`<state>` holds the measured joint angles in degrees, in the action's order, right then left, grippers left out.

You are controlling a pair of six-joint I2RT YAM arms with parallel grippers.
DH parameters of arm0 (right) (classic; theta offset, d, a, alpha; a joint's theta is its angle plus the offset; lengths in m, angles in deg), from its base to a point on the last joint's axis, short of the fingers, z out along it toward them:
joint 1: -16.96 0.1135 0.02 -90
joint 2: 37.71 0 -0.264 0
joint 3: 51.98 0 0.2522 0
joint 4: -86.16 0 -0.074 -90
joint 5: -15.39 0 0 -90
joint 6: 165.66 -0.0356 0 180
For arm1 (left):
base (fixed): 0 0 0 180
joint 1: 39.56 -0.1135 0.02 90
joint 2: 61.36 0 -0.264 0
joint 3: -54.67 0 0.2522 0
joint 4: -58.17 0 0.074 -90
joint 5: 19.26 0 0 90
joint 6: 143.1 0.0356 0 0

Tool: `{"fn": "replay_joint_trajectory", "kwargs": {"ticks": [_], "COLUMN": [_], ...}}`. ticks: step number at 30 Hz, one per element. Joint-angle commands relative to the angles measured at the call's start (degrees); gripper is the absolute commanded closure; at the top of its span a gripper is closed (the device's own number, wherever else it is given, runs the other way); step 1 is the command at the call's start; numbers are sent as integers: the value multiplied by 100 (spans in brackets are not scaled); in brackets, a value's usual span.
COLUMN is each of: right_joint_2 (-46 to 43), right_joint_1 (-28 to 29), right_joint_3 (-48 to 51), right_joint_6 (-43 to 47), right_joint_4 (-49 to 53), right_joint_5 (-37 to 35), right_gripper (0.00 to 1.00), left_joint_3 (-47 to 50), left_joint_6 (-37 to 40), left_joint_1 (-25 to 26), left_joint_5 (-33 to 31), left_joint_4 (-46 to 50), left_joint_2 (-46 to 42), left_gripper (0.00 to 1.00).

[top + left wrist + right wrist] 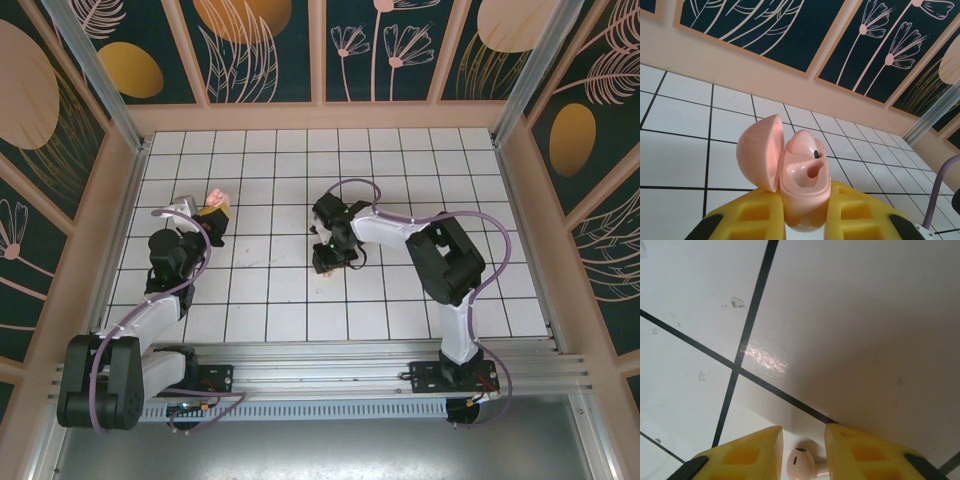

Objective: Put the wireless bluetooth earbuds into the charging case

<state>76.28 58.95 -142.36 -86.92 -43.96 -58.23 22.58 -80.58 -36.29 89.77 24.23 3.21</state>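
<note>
My left gripper (pixel 804 192) is shut on the pink charging case (pixel 807 200), held up off the floor at the left (pixel 214 197). Its lid (pixel 760 150) hangs open to the left. One pale-pink earbud (pixel 802 144) sits in the far slot and the near slot (pixel 812 172) is empty. My right gripper (pixel 804 430) points down at the tiled floor near the middle (pixel 328 264). Its yellow fingers (pixel 752 452) stand narrowly apart on either side of the other earbud (pixel 800 464), which lies on the tile. A small gap shows between that earbud's head and the left finger.
A white tiled floor (pixel 420 180) with dark grout lines is boxed in by peach-framed patterned walls (pixel 270 50). The arms' bases and a metal rail (pixel 330 375) run along the near edge. A purple cable (pixel 935 195) loops at the right of the left wrist view.
</note>
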Motion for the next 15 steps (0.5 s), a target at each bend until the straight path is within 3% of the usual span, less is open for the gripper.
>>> {"fn": "replay_joint_trajectory", "kwargs": {"ticks": [1,11,15], "right_joint_2": [-240,-398,-385], "right_joint_1": [56,133,141], "right_joint_3": [238,9,-205], "right_joint_6": [-106,-165,-122], "right_joint_4": [493,926,1153], "right_joint_5": [-10,259,-64], "right_gripper": [71,72,67], "left_joint_3": [33,31,31], "left_joint_6": [63,32,49], "left_joint_1": [-13,-10,-11], "left_joint_5": [-34,11,5], "left_joint_4": [-45,-88,-65], "left_joint_2": [-116,-63,-90], "left_gripper": [88,88,88]}}
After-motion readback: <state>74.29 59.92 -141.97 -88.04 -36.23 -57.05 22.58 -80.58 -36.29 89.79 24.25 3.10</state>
